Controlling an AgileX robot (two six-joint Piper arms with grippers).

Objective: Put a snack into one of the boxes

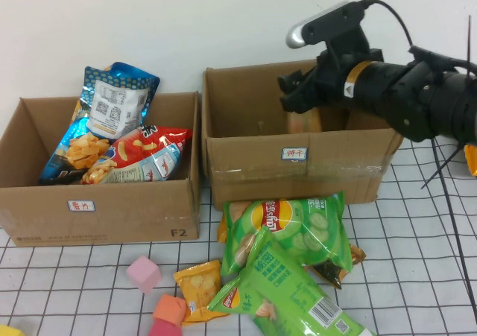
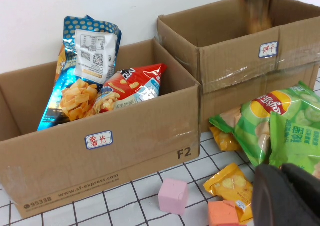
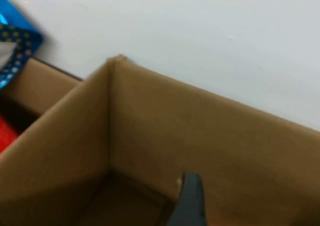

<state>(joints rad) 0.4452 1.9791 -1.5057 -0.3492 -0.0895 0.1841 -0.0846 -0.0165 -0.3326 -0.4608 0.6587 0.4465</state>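
My right gripper (image 1: pixel 298 90) hangs over the right cardboard box (image 1: pixel 253 153), open. A tan snack packet (image 1: pixel 304 120) shows just below it, inside the box; in the left wrist view it is a blurred brown streak (image 2: pixel 257 13). The right wrist view shows one dark fingertip (image 3: pixel 189 198) against the box's inner wall (image 3: pixel 200 126), with nothing in the jaws. My left gripper (image 2: pixel 287 196) is high over the table near the loose snacks, fingers together and empty. It is out of the high view.
The left box (image 1: pixel 112 205) holds a blue bag (image 1: pixel 112 105) and a red bag (image 1: pixel 145 153). On the table in front lie two green chip bags (image 1: pixel 291 228), a yellow packet (image 1: pixel 200 287), a pink cube (image 1: pixel 144 273) and an orange cube (image 1: pixel 170 310).
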